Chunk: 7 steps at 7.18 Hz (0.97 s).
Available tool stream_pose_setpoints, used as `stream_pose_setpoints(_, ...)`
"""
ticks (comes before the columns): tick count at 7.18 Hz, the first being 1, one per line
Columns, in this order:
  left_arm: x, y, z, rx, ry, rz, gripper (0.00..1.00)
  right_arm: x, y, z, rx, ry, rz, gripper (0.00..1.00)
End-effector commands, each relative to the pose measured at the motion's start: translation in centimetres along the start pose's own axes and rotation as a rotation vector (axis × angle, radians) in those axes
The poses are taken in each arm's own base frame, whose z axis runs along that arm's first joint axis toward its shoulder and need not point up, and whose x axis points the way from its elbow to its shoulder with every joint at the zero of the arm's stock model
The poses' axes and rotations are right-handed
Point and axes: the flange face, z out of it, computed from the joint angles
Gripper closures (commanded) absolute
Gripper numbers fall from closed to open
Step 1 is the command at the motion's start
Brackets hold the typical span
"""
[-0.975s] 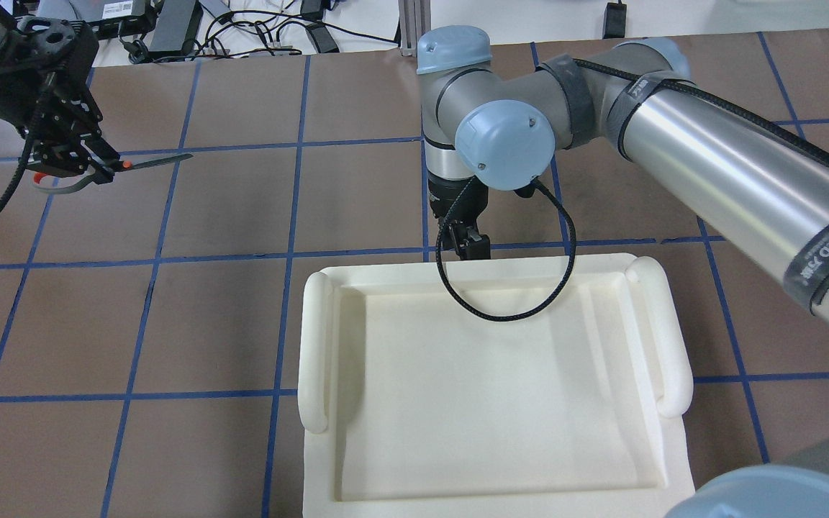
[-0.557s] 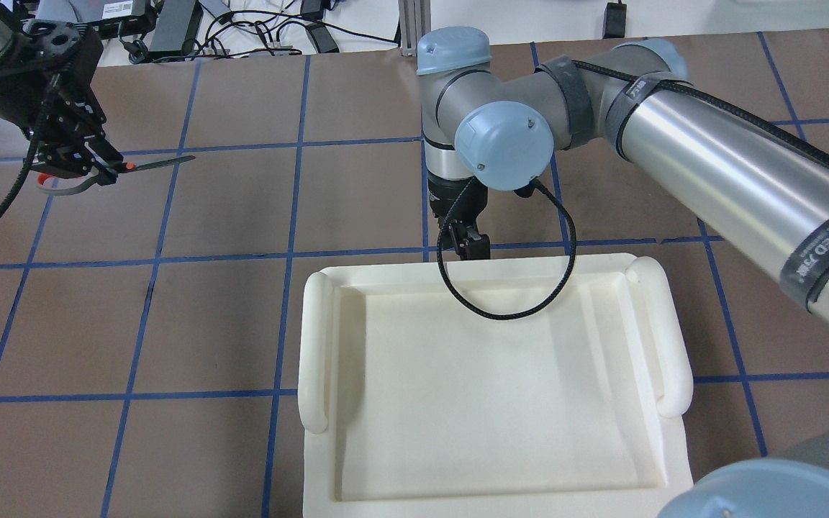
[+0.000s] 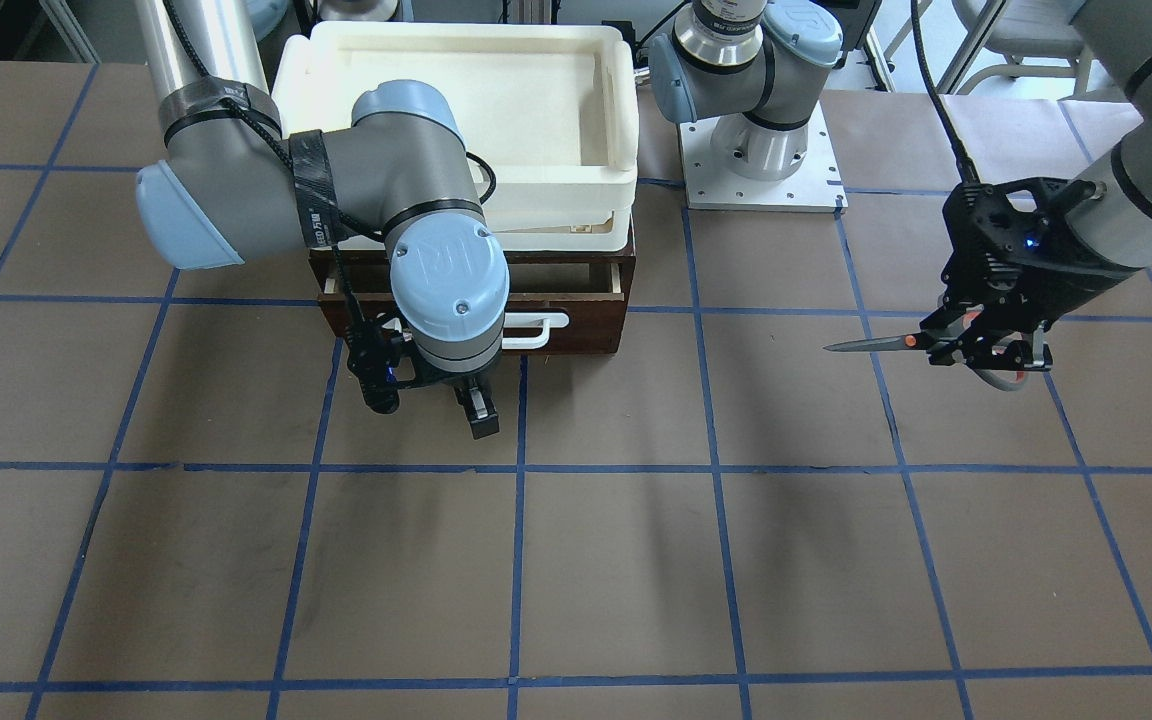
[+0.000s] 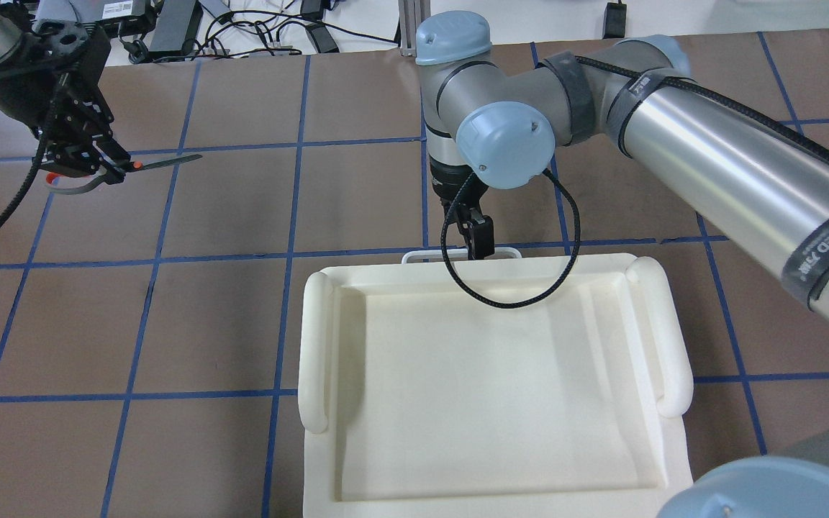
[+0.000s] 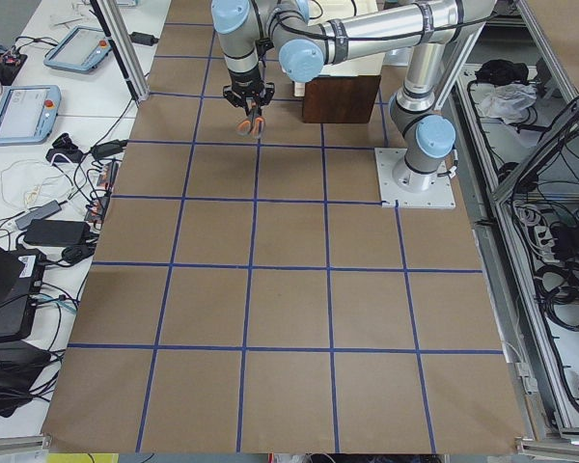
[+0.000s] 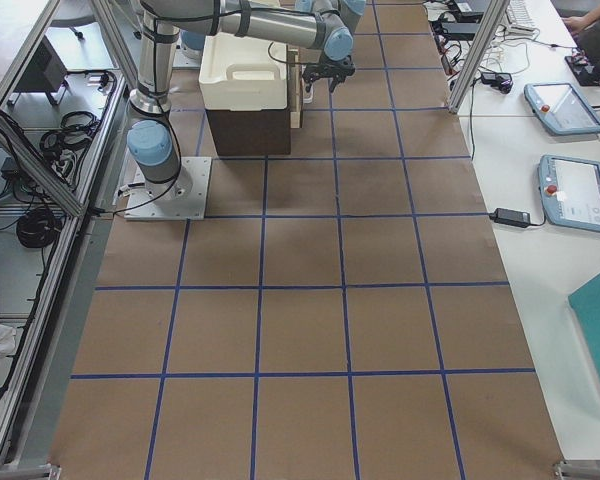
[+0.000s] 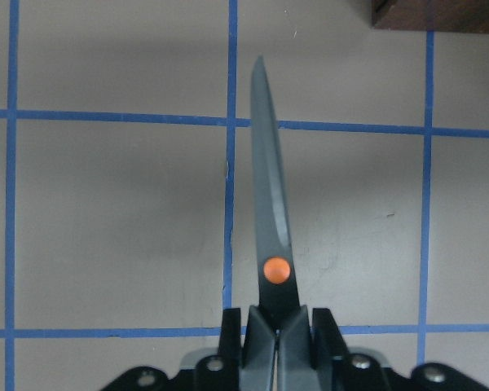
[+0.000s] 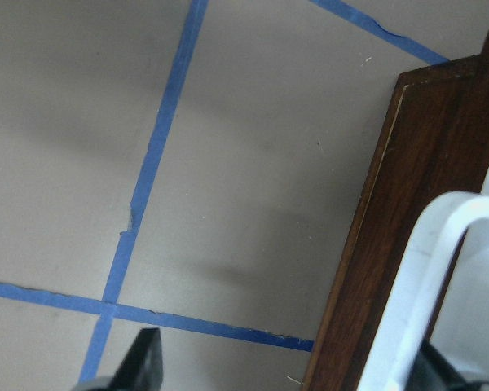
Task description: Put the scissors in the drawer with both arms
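Note:
My left gripper (image 4: 101,171) is shut on the scissors (image 4: 162,161) at their pivot and holds them level above the table, far left of the drawer. The left wrist view shows the dark blades (image 7: 269,212) closed and pointing ahead of the fingers (image 7: 319,334). In the front-facing view the scissors (image 3: 866,345) point toward the dark brown drawer (image 3: 586,325). The drawer stands slightly pulled out. My right gripper (image 4: 478,241) is at the drawer's white handle (image 4: 422,253). The right wrist view shows its jaws wide apart, with the handle (image 8: 428,269) close to the right-hand finger.
A cream-white plastic tray (image 4: 317,345) sits on top of the brown drawer cabinet (image 3: 626,300) and hides the drawer from above. The left arm's base plate (image 3: 816,195) stands beside the cabinet. Brown table with blue tape lines lies between the two grippers.
The right gripper has moved away from the tray's edge and the white drawer handle has come out from under the tray. The left gripper has shifted slightly right with the scissors.

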Motion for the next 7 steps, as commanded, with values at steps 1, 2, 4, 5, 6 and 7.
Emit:
stream_pose_setpoints(1,-0.2,-1.9,0.4,-0.006,0.001,-0.019,1.00,-0.5,-0.5,-0.6,0.001,-0.038,-0.006,0.00)
stream_pose_setpoints(2,-0.1,-2.1,0.3,-0.005,-0.001,-0.021,1.00,-0.7,-0.7,-1.0,0.003,-0.049,-0.016,0.00)
stream_pose_setpoints(4,0.2,-5.0,0.3,-0.017,-0.002,0.016,1.00,-1.1,-1.0,-1.2,0.002,-0.075,-0.030,0.00)
stream_pose_setpoints(5,-0.2,-5.1,1.1,-0.013,0.013,-0.022,1.00,-1.2,-1.6,-1.4,-0.001,-0.079,-0.032,0.00)
stream_pose_setpoints(6,-0.3,-5.2,1.1,-0.009,0.011,-0.028,1.00,-1.5,-2.1,-1.7,-0.004,-0.093,-0.042,0.00)
stream_pose_setpoints(7,-0.3,-5.3,1.2,-0.004,0.012,-0.030,1.00,-2.0,-2.1,-1.9,-0.005,-0.096,-0.042,0.00)
